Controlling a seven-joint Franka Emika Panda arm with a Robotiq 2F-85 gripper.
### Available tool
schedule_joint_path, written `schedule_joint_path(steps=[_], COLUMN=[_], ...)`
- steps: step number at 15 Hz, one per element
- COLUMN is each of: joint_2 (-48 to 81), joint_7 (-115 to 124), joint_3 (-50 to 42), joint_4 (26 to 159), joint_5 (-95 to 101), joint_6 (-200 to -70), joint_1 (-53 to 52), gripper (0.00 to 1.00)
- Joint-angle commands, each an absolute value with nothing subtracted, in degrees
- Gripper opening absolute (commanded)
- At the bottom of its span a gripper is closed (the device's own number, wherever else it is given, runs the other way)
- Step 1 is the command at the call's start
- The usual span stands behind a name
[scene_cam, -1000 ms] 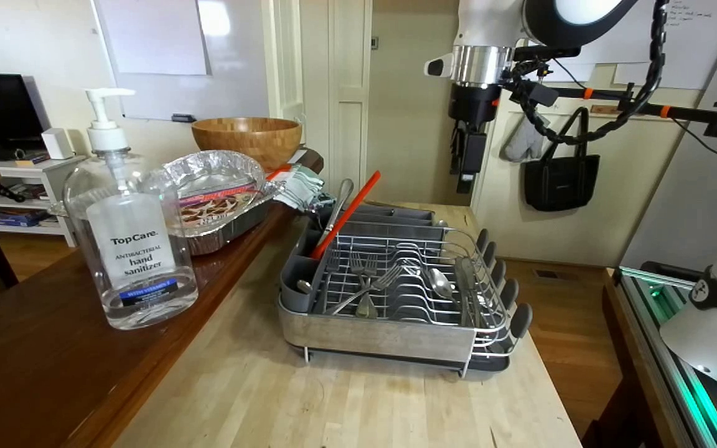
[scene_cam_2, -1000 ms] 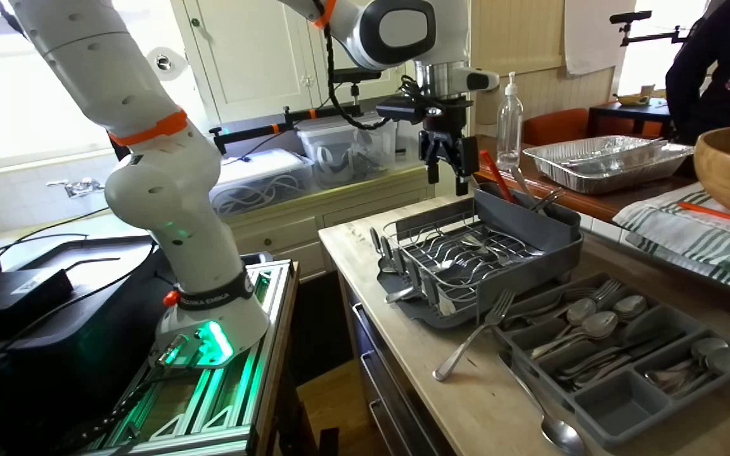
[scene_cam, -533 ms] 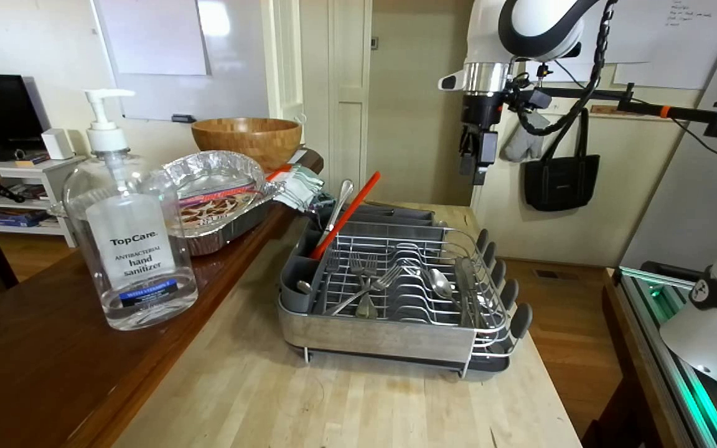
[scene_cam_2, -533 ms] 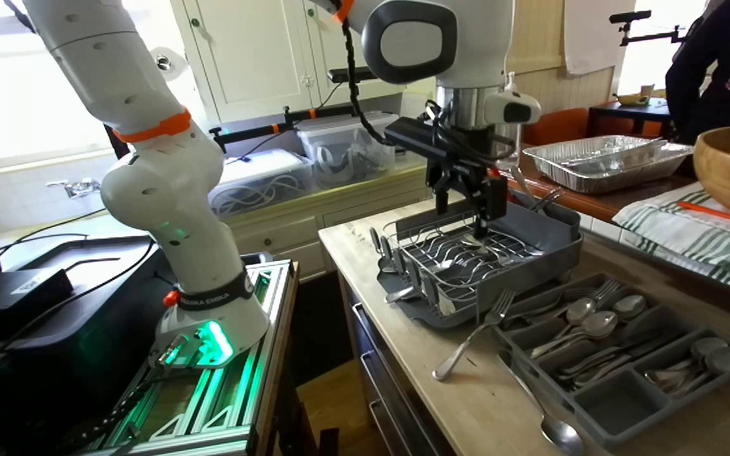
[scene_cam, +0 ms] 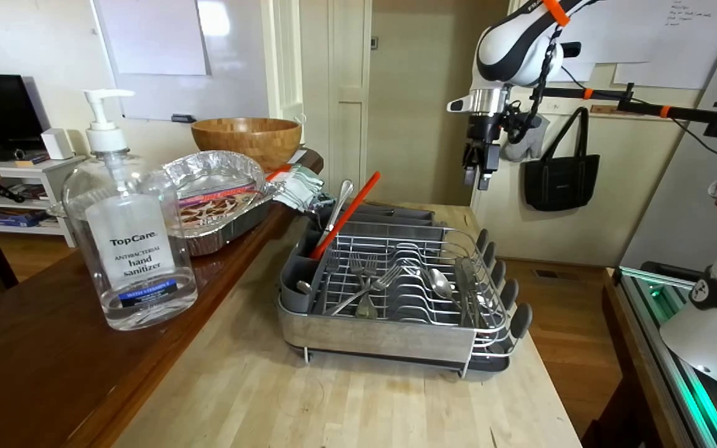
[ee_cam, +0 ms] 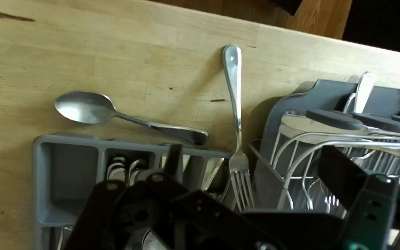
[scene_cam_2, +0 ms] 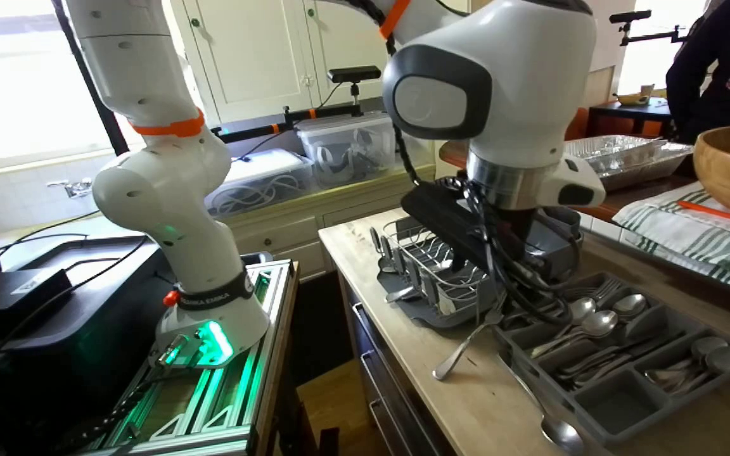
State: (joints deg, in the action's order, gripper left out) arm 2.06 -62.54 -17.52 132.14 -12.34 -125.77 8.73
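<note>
The arm (scene_cam_2: pixel 533 95) has swung past the rack (scene_cam: pixel 377 339) toward the tray (ee_cam: pixel 69 170); its spread jaws hang over the fork (ee_cam: pixel 235 93), their height hard to judge.

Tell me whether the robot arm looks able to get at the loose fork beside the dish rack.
Probably yes: the fingers stand open and empty, and nothing covers the handle of the fork, though the cutlery tray and dish rack crowd its tines.
</note>
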Motion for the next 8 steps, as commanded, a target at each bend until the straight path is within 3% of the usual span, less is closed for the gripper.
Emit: schedule_joint_path(steps=[1, 5, 8], joint_2=[4.4, 11.1, 6.4], joint_7=[-64.5, -66.9, -69.1], joint_3=[-15.3, -14.3, -12.4], joint_4=[130.5, 125.9, 130.3], joint_5=[-13.8, -15.4, -17.1], joint_6=[-125.3, -124.3, -125.9], joint_1=[11.5, 13.4, 13.8], gripper=[1.0, 1.0, 1.0])
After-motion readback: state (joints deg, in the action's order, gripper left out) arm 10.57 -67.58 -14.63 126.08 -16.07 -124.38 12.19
